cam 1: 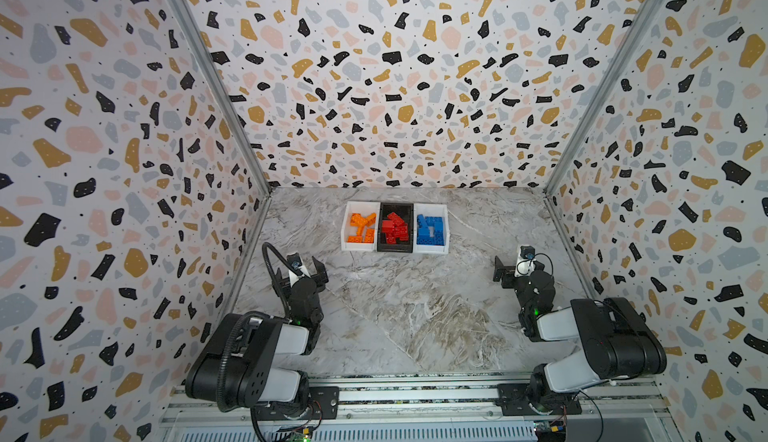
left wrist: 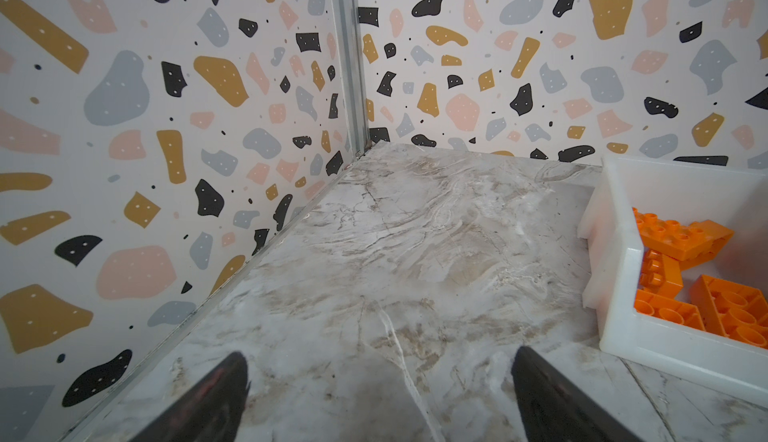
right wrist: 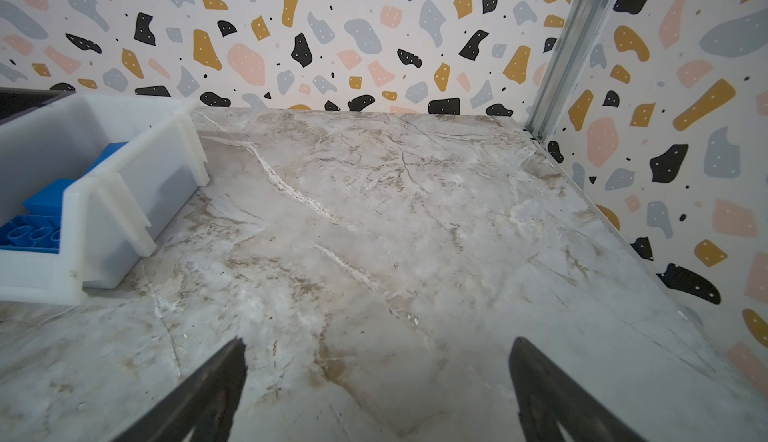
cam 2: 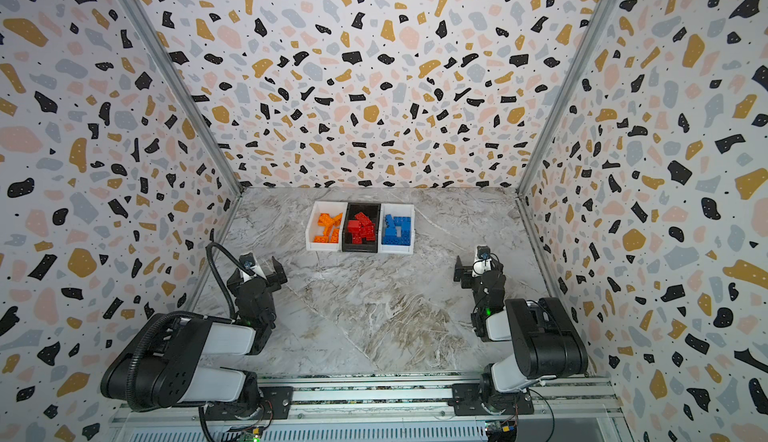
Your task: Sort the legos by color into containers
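No lettering, label, brand mark or number can be read anywhere in these views, on bins, bricks, arms, walls or desk.

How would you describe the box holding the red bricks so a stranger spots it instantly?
Look to the back of the marble tabletop, where three small bins sit in a row. It is the middle one: the only black bin, flanked by white bins.

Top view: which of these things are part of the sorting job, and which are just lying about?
Job:
orange bricks in left white bin
red bricks in black bin
blue bricks in right white bin
left claw, right claw, both open, empty

Not the job:
table
walls
rail
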`<action>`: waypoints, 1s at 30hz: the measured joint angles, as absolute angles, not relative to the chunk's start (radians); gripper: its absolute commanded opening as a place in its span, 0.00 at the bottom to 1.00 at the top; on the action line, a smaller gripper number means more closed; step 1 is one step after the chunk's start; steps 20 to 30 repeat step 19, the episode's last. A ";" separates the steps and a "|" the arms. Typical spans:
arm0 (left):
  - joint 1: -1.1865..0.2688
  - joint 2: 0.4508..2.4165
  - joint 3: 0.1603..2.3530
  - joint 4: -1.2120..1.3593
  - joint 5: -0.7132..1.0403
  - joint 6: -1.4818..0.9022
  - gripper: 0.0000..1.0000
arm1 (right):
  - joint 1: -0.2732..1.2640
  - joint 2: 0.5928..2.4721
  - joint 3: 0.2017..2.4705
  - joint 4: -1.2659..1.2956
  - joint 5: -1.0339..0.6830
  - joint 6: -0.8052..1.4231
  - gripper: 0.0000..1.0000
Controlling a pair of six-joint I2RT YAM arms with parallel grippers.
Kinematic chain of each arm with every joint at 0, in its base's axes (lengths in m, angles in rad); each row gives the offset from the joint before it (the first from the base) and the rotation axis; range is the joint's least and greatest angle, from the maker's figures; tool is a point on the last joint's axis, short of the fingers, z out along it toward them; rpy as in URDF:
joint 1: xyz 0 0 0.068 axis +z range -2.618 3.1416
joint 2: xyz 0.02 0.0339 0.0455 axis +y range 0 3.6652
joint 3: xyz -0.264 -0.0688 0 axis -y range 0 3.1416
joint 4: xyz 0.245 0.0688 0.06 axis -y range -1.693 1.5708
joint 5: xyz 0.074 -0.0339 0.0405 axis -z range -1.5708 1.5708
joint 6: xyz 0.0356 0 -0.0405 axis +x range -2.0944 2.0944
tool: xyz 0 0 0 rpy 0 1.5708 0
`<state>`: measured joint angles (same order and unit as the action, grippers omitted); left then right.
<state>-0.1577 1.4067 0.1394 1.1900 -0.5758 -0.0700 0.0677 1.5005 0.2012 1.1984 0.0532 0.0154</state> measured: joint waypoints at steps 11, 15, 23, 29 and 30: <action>-0.158 1.407 0.139 1.190 -0.575 -0.070 1.00 | 0.074 1.501 0.201 1.198 0.060 0.012 0.99; -0.158 1.407 0.139 1.190 -0.575 -0.070 1.00 | 0.074 1.501 0.201 1.198 0.060 0.012 0.99; -0.158 1.407 0.139 1.190 -0.575 -0.070 1.00 | 0.074 1.501 0.201 1.198 0.060 0.012 0.99; -0.158 1.407 0.139 1.190 -0.575 -0.070 1.00 | 0.074 1.501 0.201 1.198 0.060 0.012 0.99; -0.158 1.407 0.139 1.190 -0.575 -0.070 1.00 | 0.074 1.501 0.201 1.198 0.060 0.012 0.99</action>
